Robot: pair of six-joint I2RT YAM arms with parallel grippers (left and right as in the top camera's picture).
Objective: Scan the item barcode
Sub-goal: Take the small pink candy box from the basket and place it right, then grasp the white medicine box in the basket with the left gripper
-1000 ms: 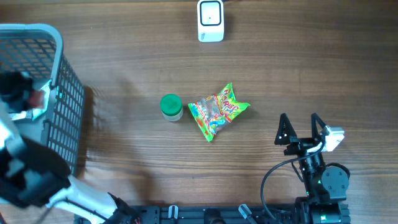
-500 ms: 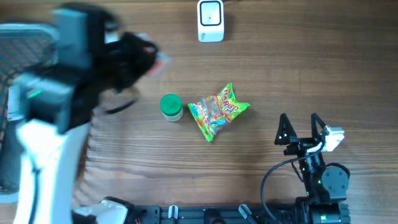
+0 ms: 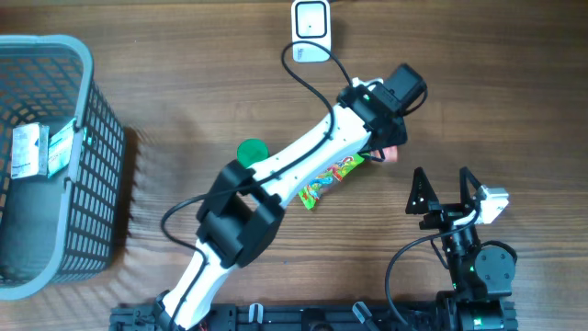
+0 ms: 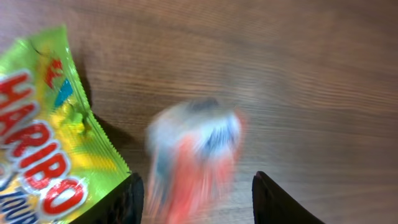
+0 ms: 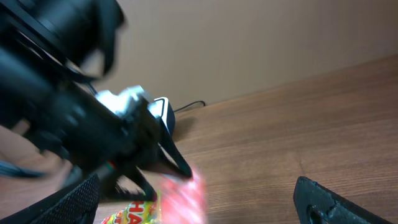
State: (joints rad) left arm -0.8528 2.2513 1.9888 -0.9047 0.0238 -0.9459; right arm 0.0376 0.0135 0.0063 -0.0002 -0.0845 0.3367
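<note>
- Left claw: jaws parted around a blurred red-and-white item; I cannot tell whether they grip it.
- Haribo bag lies just beside this claw.
- Right claw: wide open, empty.

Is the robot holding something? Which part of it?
A small, blurry red-and-white item sits between the fingers of the left gripper; whether it is gripped, and where, cannot be told. The right gripper is open, empty.

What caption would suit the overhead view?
The left arm stretches over the candy bag, a small red item at its hand, scanner beyond, basket at left.
</note>
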